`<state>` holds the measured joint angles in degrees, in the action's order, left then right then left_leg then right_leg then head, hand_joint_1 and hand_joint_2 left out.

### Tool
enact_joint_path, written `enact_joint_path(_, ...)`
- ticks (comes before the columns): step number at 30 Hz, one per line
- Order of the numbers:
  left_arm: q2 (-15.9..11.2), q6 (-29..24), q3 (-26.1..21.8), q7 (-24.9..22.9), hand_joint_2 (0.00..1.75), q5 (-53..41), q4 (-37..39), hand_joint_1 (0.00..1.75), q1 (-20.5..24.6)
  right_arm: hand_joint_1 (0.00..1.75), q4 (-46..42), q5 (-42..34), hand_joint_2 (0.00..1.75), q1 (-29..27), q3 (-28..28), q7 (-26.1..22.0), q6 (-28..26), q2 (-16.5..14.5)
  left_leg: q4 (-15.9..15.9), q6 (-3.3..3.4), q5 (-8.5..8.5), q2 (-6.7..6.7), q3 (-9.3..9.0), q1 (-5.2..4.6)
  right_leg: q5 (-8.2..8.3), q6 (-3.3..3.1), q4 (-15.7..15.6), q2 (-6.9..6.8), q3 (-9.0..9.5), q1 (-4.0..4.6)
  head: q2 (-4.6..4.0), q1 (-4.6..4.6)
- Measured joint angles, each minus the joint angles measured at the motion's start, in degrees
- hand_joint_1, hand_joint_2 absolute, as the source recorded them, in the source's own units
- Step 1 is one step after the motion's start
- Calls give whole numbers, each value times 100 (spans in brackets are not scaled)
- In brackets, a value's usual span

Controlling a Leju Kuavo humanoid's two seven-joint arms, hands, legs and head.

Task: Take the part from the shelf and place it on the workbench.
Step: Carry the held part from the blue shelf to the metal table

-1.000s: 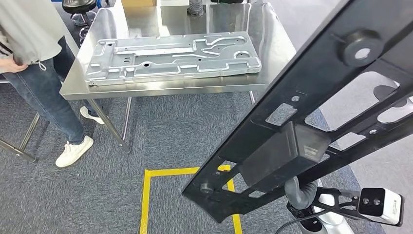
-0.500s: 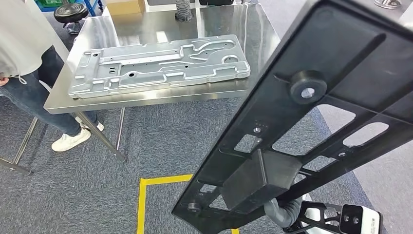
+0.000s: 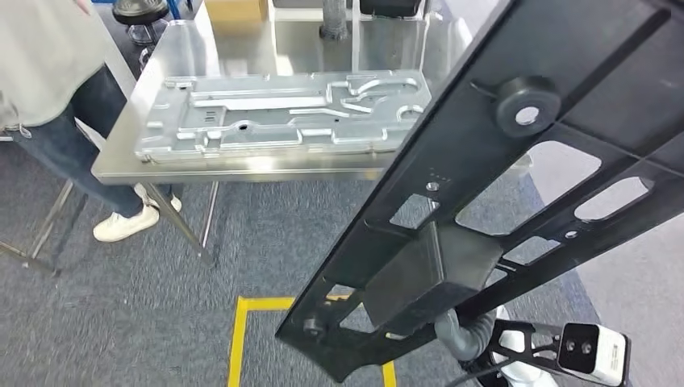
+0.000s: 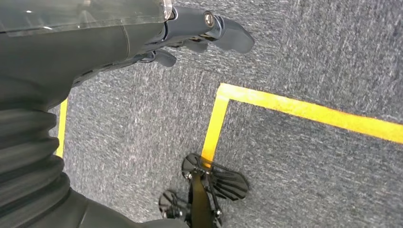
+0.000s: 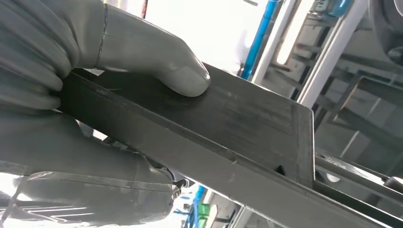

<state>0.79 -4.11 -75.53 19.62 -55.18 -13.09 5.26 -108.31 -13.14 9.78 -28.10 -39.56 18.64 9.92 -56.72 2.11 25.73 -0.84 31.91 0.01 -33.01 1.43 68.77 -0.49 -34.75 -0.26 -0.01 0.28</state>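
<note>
Black part (image 3: 516, 161) cut off at the frame's top and right (workbench (image 3: 242, 165) corner behind it).

Part (image 3: 516, 161): black, matte. Bench (image 3: 242, 165): bare shiny steel; plate (image 3: 274, 113) on it pale silver-grey. Carpet (image 3: 121, 322): speckled blue-grey, with a yellow tape line (image 3: 239, 339). Right hand (image 5: 95, 71): grey (thumb lighter than the part it presses). Left hand (image 4: 190, 33): dark grey. Person (image 3: 56, 97): light grey top, blue jeans, white shoes (image 3: 125, 223).
</note>
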Motion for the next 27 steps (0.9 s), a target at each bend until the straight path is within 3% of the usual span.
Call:
enact_joint_path(2,2,0,3,-17,175,-11,0,0,-4,175,16,-116,175,54,-20,32,-53,11,-6,-3,58,31,-42,0,-162,36,465,9,-406,-21,1,4)
enact_joint_path(3,2,0,4,-28,175,-21,0,0,-7,175,21,-169,175,92,-31,50,-80,22,-10,-11,93,43,-78,1,-77,50,420,9,-473,-30,1,8)
enact_joint_path(6,2,0,11,-52,175,-44,0,0,-1,175,27,-300,175,250,-57,98,-161,75,-24,-67,223,66,-240,-2,638,23,-608,5,-197,-40,1,8)
enact_joint_path(7,1,0,14,-57,175,-44,0,0,3,175,31,-334,175,298,-64,113,-191,94,-26,-100,266,68,-274,-5,764,-11,-888,2,-108,-27,1,9)
enact_joint_path(8,-2,0,16,-63,175,-43,0,0,5,175,33,-362,175,335,-72,126,-220,109,-23,-139,304,67,-293,-8,827,-52,-1037,0,-64,-13,1,8)
enact_joint_path(12,-14,13,19,-65,175,-9,0,0,7,175,12,-384,175,402,-97,121,-330,136,-229,-287,365,60,-294,2,791,-210,-1115,22,53,-16,1,-2)
enact_joint_path(14,-25,18,19,-61,175,10,0,0,8,175,-19,-368,175,431,-122,92,-364,140,-772,-338,537,63,0,23,739,-266,-1133,23,144,-26,1,-19)
enact_joint_path(16,-37,17,18,-62,175,34,0,0,-5,175,-31,-333,175,443,-169,56,-411,144,-1501,-379,825,63,477,33,667,-292,-1133,31,208,-18,1,-32)
enact_joint_path(17,-42,17,17,-67,175,44,0,0,-17,175,-33,-311,175,442,-202,33,-454,145,-1716,-392,906,63,664,37,627,-295,-1133,38,249,-13,1,-33)
enact_joint_path(18,-45,20,17,-72,175,51,0,0,-30,175,-36,-290,175,444,-241,9,-513,146,-1728,-389,868,63,757,39,584,-295,-1132,45,302,-9,1,-34)
enact_joint_path(19,-51,26,16,-75,175,54,0,0,-39,175,-43,-270,175,452,-286,-11,-584,146,-1527,-376,702,63,747,40,536,-290,-1132,51,368,-5,1,-37)
enact_joint_path(21,-75,45,16,-74,175,38,0,0,-51,175,-70,-237,175,489,-375,-30,-742,146,-758,-308,147,63,541,28,433,-269,-1134,54,505,2,0,-40)
enact_joint_path(23,-110,68,18,-60,175,10,0,0,-57,175,-118,-201,175,526,-472,-33,-943,147,-231,-237,-148,58,395,-12,364,-222,-1156,56,569,5,0,-45)
enact_joint_path(27,-173,131,35,3,175,-63,0,0,-91,175,-303,-106,175,540,-586,-35,-1303,162,-36,-116,-167,70,248,-17,360,-91,-1019,53,576,5,1,-40)
